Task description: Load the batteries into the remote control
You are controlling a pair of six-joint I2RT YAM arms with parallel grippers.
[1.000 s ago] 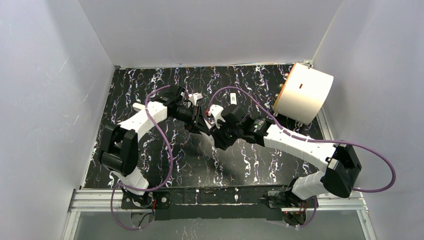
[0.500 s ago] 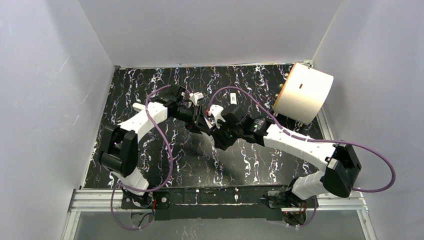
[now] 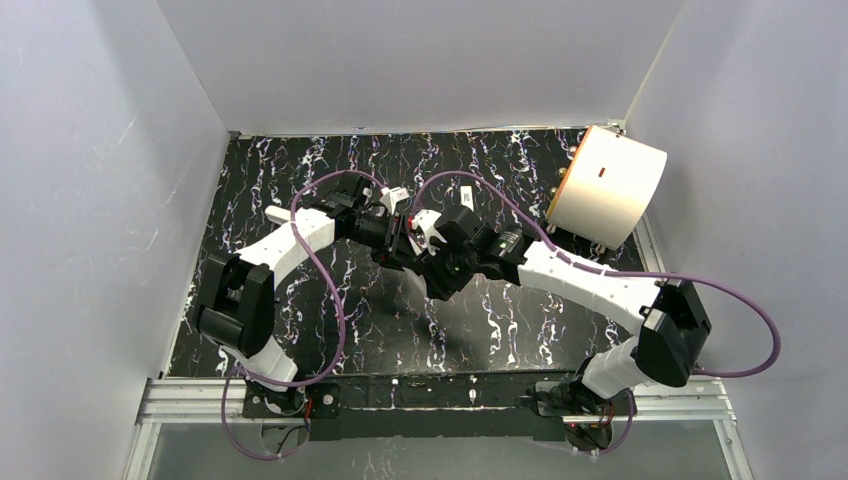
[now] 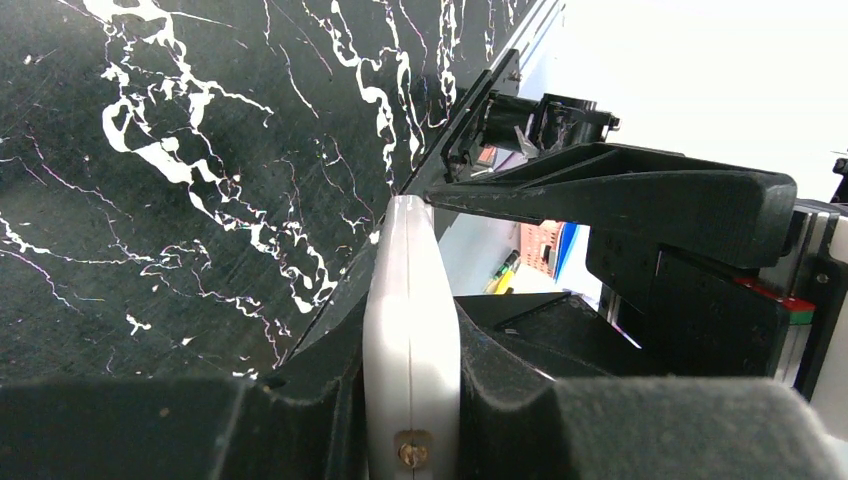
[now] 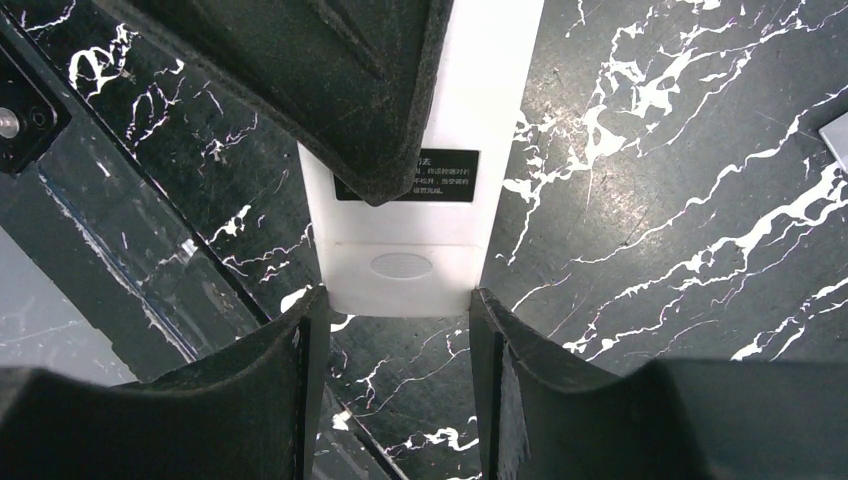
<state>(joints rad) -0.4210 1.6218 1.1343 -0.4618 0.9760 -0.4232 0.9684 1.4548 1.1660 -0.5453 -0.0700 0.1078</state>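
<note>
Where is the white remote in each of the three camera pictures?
Top external: hidden where the left arm and right arm meet mid-table; not discernible.
Left wrist: remote at bottom centre, edge-on, clamped in the left gripper.
Right wrist: remote at centre, label showing, its end between the right gripper's fingertips.
Shared landmark: the black white-veined table.

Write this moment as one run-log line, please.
left pincer: shut on white plastic oblong remote control | right pincer: straddles remote's end, grip unclear | battery cover: on | batteries: not in view
</note>
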